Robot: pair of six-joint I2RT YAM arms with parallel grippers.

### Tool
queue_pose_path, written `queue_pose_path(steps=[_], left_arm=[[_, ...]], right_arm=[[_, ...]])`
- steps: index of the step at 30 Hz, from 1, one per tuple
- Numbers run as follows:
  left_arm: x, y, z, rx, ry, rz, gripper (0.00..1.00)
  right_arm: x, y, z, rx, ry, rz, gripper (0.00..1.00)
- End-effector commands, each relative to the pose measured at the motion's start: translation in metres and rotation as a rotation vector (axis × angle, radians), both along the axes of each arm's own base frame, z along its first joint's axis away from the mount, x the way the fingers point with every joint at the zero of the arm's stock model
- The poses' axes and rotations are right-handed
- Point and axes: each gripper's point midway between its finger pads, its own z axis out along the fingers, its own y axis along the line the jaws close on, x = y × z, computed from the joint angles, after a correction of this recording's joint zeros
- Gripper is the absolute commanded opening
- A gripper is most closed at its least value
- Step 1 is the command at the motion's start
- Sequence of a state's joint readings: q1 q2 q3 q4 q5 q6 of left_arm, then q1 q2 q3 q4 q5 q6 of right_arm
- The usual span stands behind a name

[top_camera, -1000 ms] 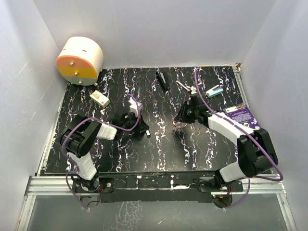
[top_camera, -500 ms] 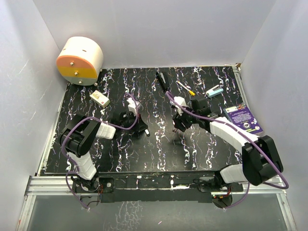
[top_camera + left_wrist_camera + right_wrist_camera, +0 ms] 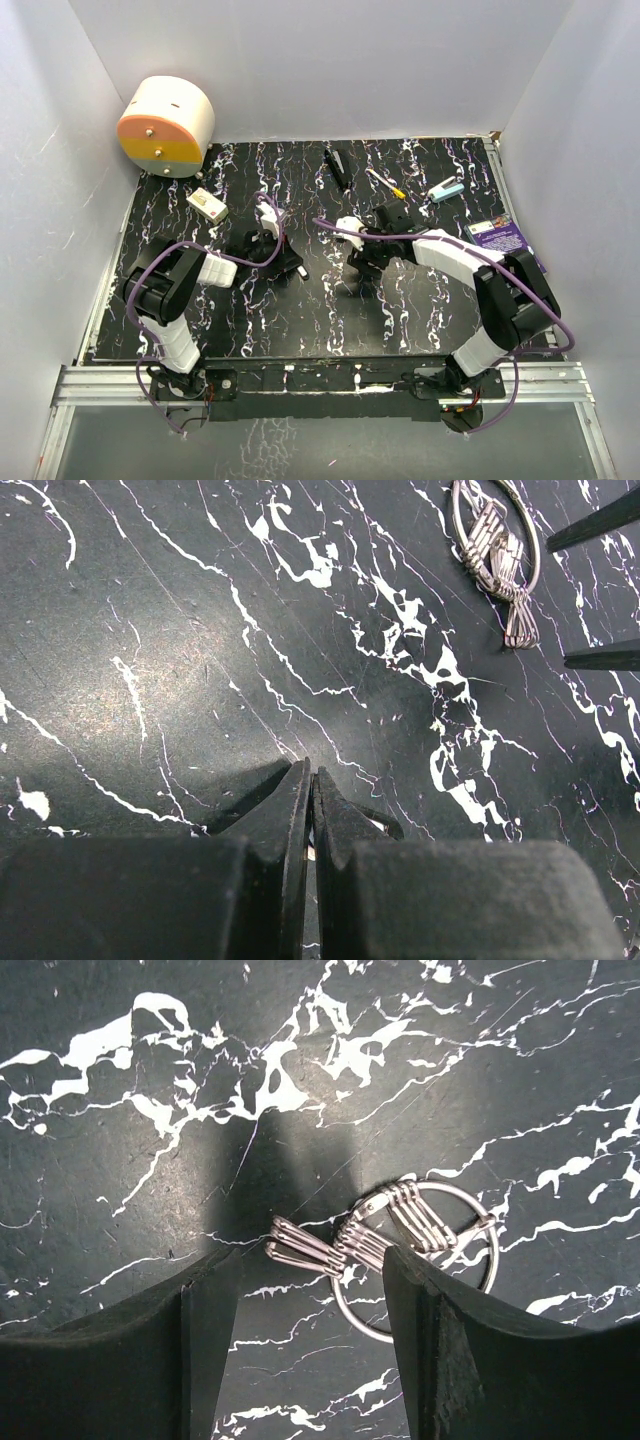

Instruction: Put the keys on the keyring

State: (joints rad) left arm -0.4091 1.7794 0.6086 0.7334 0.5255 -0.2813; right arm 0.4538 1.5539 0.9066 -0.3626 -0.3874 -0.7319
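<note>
1. Right gripper [image 3: 308, 1265] hangs low over the worktop [image 3: 120, 1160] with its fingers spread apart and nothing held between them.
2. Right beneath that gap lie the keys [image 3: 345, 1242], a tight silvery bunch lying flat on the dark marbled surface.
3. Under them lies the keyring [image 3: 345, 1315], a thin wire loop. The bunch crosses its upper rim, and the right finger hides part of it.
4. Whether the keys are already threaded on the wire, I cannot tell from here.
5. Left gripper [image 3: 311, 785] is clenched shut on a small black-and-white object, its tips down near the worktop, well apart from the bunch.
6. On handling: these look like light, stiff, slick metal pieces that lie almost flush with the surface, so a careless pinch would likely skate them sideways.
7. Best hold, I'd say, is across the thick middle of the bunch, where the stacked blades give some height.
8. The bare wire is likely the worse bet, since it is thin, round and apt to slip out.
</note>
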Motion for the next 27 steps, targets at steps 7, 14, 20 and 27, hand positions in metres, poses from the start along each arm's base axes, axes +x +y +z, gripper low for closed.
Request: queue_pose_path(steps=[7, 14, 20, 27], left_arm=[[-0.002, 0.009, -0.008, 0.026, 0.038, 0.015, 0.00], [-0.002, 0.009, -0.010, 0.028, 0.047, 0.015, 0.00], [-0.002, 0.011, -0.012, 0.029, 0.052, 0.019, 0.00], [0.000, 0.013, -0.010, 0.027, 0.047, 0.024, 0.00]], right_arm=[[0.019, 0.000, 0.004, -0.065, -0.083, 0.018, 0.63], [0.023, -0.008, -0.008, -0.106, -0.080, -0.018, 0.62], [0.027, -0.013, -0.020, -0.128, -0.092, -0.036, 0.61], [0.036, -0.021, -0.028, -0.128, -0.056, -0.166, 0.56]])
